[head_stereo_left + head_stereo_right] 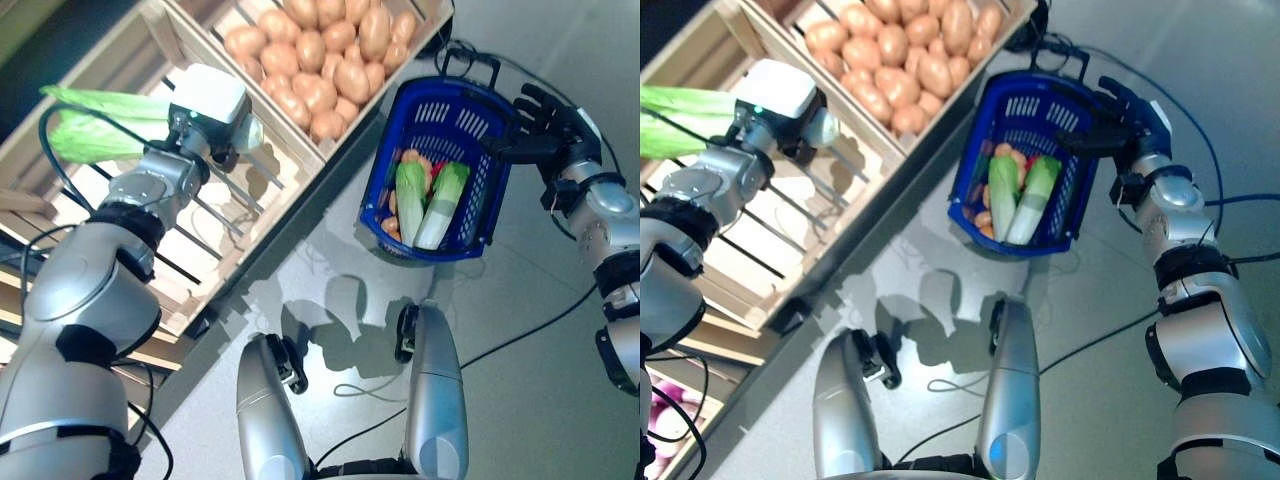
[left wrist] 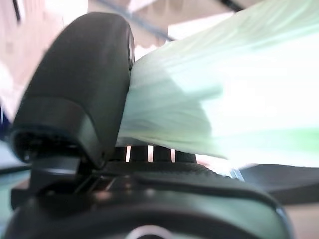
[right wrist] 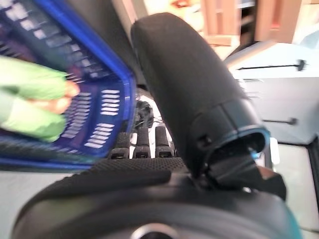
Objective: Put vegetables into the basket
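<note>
Your right hand [image 1: 1127, 120] is open beside the rim of the blue basket [image 1: 992, 215], which stands on the floor [image 1: 1110, 330]. In the basket lie two cabbages [image 1: 1020, 200] and some potatoes [image 1: 985, 218]. Just beside the basket stands a wooden crate [image 1: 902, 140] of potatoes. Well apart from the basket, a green cabbage [image 1: 675, 118] shows past your left wrist.

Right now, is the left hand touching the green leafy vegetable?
Touching. The left wrist view shows the left hand with its thumb pressed against the pale green leafy vegetable, which lies across the fingers with no gap.
</note>
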You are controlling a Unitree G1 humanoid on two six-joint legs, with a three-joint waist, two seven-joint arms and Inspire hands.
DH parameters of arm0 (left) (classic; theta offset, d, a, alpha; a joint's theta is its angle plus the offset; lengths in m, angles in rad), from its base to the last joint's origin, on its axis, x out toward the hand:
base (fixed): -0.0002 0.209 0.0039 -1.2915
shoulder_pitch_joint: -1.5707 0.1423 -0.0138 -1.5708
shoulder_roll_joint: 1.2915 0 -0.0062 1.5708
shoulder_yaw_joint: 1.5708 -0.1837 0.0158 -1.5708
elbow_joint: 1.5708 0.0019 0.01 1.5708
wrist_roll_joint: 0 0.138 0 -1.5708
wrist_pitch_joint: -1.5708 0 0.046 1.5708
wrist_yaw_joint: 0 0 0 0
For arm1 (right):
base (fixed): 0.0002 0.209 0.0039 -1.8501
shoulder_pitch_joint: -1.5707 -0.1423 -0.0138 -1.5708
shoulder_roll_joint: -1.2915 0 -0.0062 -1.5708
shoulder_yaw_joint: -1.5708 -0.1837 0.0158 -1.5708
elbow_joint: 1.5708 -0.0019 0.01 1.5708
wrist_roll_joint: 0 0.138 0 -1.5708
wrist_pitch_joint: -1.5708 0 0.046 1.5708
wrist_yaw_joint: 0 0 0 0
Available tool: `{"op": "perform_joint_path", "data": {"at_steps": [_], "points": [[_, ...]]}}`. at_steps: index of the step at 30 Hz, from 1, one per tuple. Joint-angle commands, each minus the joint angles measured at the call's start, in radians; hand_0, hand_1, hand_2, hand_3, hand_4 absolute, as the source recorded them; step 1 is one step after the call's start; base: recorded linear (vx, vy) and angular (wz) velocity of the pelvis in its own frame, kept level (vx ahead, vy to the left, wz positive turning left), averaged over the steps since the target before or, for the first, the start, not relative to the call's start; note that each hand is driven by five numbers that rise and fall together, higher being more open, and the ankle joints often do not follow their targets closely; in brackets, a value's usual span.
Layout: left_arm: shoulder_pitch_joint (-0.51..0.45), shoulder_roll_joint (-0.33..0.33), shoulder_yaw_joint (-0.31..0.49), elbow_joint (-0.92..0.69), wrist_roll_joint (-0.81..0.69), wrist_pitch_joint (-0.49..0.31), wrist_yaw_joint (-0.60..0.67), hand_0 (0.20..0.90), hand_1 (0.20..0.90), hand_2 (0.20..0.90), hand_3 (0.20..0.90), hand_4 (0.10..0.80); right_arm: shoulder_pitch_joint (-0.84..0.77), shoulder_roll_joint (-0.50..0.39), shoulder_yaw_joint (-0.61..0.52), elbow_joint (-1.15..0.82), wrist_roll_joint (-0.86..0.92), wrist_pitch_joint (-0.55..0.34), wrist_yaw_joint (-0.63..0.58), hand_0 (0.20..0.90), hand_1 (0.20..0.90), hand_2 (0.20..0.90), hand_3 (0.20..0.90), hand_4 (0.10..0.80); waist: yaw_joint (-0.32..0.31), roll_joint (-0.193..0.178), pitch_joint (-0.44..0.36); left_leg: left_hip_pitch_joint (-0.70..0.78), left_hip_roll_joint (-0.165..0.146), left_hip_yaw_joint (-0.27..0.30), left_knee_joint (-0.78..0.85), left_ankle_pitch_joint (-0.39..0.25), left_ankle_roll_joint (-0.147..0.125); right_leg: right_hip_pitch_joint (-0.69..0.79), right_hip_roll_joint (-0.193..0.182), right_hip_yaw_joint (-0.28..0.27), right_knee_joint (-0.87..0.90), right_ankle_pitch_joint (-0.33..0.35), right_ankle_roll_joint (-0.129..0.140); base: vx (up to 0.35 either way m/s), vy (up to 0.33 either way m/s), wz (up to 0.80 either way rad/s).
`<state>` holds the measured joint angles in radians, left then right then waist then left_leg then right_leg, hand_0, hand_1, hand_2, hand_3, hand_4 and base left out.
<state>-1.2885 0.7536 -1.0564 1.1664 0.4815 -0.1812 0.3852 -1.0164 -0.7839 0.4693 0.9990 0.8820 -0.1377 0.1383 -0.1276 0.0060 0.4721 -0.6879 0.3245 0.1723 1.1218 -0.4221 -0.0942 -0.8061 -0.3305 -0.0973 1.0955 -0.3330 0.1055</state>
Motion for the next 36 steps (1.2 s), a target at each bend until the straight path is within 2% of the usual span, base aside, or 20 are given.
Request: {"op": "perform_joint_path", "data": {"at_steps": [1, 3, 5, 6, 8, 13, 15, 16, 21, 25, 28, 34, 36], "points": [[0.066, 0.094, 0.102, -0.014, -0.127, -0.028, 0.137, 0.3, 0.3, 0.3, 0.3, 0.4, 0.093, 0.044, -0.121, -0.036, 0.053, -0.113, 0.003, 0.9, 0.9, 0.9, 0.9, 0.8, 0.021, -0.011, -0.17, 0.045, -0.001, -0.031, -0.14, 0.048, -0.012, 0.142, -0.041, 0.0, -0.147, 0.041, 0.009, 0.069, -0.032, -0.03], [0.124, 0.092, 0.181, -0.042, -0.194, -0.078, 0.14, 0.3, 0.3, 0.3, 0.3, 0.4, 0.131, 0.065, -0.144, -0.045, 0.043, -0.098, 0.006, 0.9, 0.9, 0.9, 0.9, 0.8, 0.036, -0.016, -0.194, 0.123, -0.014, -0.019, -0.216, 0.071, -0.008, 0.221, -0.036, -0.025, -0.208, 0.051, 0.004, 0.08, -0.04, 0.07], [0.142, 0.09, 0.209, -0.05, -0.227, -0.106, 0.138, 0.3, 0.3, 0.3, 0.3, 0.4, 0.141, 0.072, -0.151, -0.048, 0.042, -0.089, 0.01, 0.9, 0.9, 0.9, 0.9, 0.8, 0.041, -0.018, -0.203, 0.15, -0.02, -0.014, -0.245, 0.079, -0.007, 0.251, -0.033, -0.035, -0.233, 0.055, 0.003, 0.029, -0.038, 0.07], [0.182, 0.082, 0.276, -0.083, -0.283, -0.139, 0.118, 0.3, 0.3, 0.3, 0.3, 0.4, 0.164, 0.089, -0.165, -0.061, 0.042, -0.078, 0.022, 0.9, 0.9, 0.9, 0.9, 0.8, 0.05, -0.023, -0.223, 0.195, -0.031, -0.001, -0.322, 0.129, 0.002, 0.298, -0.026, -0.057, -0.301, 0.091, -0.008, 0.035, -0.056, 0.06], [0.262, 0.059, 0.381, -0.152, -0.375, -0.204, 0.078, 0.3, 0.3, 0.3, 0.3, 0.4, 0.213, 0.119, -0.187, -0.092, 0.029, -0.034, 0.066, 0.9, 0.9, 0.9, 0.9, 0.8, 0.064, -0.027, -0.255, 0.271, -0.044, 0.006, -0.41, 0.16, 0.001, 0.387, -0.008, -0.083, -0.39, 0.11, -0.012, 0.08, -0.052, 0.08], [0.398, -0.009, 0.53, -0.307, -0.549, -0.237, -0.025, 0.3, 0.3, 0.3, 0.3, 0.4, 0.271, 0.16, -0.154, -0.195, -0.008, 0.07, 0.21, 0.9, 0.9, 0.9, 0.9, 0.8, 0.088, -0.036, -0.306, 0.402, -0.075, 0.011, -0.562, 0.219, -0.003, 0.542, 0.035, -0.124, -0.568, 0.151, -0.018, 0.085, -0.038, 0.02], [0.456, -0.046, 0.583, -0.385, -0.668, -0.254, -0.129, 0.3, 0.3, 0.3, 0.3, 0.4, 0.288, 0.168, -0.135, -0.243, -0.022, 0.109, 0.227, 0.9, 0.9, 0.9, 0.9, 0.8, 0.097, -0.041, -0.331, 0.465, -0.086, 0.024, -0.631, 0.244, -0.006, 0.612, 0.058, -0.143, -0.648, 0.167, -0.018, 0.122, -0.035, 0.05], [0.5, -0.068, 0.615, -0.432, -0.774, -0.254, -0.198, 0.3, 0.3, 0.3, 0.3, 0.4, 0.303, 0.172, -0.132, -0.266, -0.017, 0.136, 0.235, 0.9, 0.9, 0.9, 0.9, 0.8, 0.102, -0.045, -0.346, 0.505, -0.092, 0.035, -0.674, 0.261, -0.007, 0.655, 0.072, -0.154, -0.7, 0.18, -0.017, 0.133, -0.033, 0.02], [0.665, -0.157, 0.721, -0.581, -1.045, -0.226, -0.408, 0.3, 0.3, 0.3, 0.3, 0.4, 0.387, 0.224, -0.163, -0.366, 0.04, 0.241, 0.268, 0.9, 0.9, 0.9, 0.9, 0.8, 0.111, -0.056, -0.39, 0.641, -0.129, 0.056, -0.86, 0.329, -0.008, 0.792, 0.116, -0.172, -0.899, 0.245, 0.001, 0.099, -0.008, -0.03], [0.744, -0.211, 0.759, -0.668, -1.169, -0.203, -0.514, 0.3, 0.3, 0.3, 0.3, 0.4, 0.436, 0.252, -0.169, -0.42, 0.069, 0.289, 0.306, 0.9, 0.9, 0.9, 0.9, 0.8, 0.113, -0.058, -0.415, 0.703, -0.146, 0.059, -0.974, 0.381, -0.011, 0.848, 0.133, -0.168, -1.0, 0.302, 0.017, 0.047, 0.016, -0.07], [0.785, -0.239, 0.762, -0.732, -1.206, -0.189, -0.555, 0.3, 0.3, 0.3, 0.3, 0.4, 0.471, 0.255, -0.153, -0.481, 0.051, 0.302, 0.337, 0.9, 0.9, 0.9, 0.9, 0.8, 0.112, -0.057, -0.432, 0.746, -0.156, 0.057, -1.071, 0.417, -0.016, 0.884, 0.141, -0.159, -1.087, 0.35, 0.033, 0.024, 0.02, 0.03], [0.82, -0.27, 0.768, -0.804, -1.263, -0.176, -0.591, 0.3, 0.3, 0.3, 0.3, 0.4, 0.498, 0.247, -0.133, -0.525, 0.036, 0.374, 0.408, 0.9, 0.9, 0.9, 0.9, 0.8, 0.116, -0.059, -0.45, 0.792, -0.162, 0.054, -1.165, 0.444, -0.016, 0.918, 0.15, -0.161, -1.152, 0.383, 0.043, 0.006, 0.009, 0.02], [0.828, -0.278, 0.756, -0.827, -1.26, -0.177, -0.594, 0.3, 0.3, 0.3, 0.3, 0.4, 0.505, 0.238, -0.121, -0.536, 0.023, 0.436, 0.451, 0.9, 0.9, 0.9, 0.9, 0.8, 0.116, -0.062, -0.454, 0.805, -0.165, 0.05, -1.189, 0.446, -0.016, 0.925, 0.154, -0.161, -1.16, 0.385, 0.043, 0.02, 0.022, 0.06]]}}
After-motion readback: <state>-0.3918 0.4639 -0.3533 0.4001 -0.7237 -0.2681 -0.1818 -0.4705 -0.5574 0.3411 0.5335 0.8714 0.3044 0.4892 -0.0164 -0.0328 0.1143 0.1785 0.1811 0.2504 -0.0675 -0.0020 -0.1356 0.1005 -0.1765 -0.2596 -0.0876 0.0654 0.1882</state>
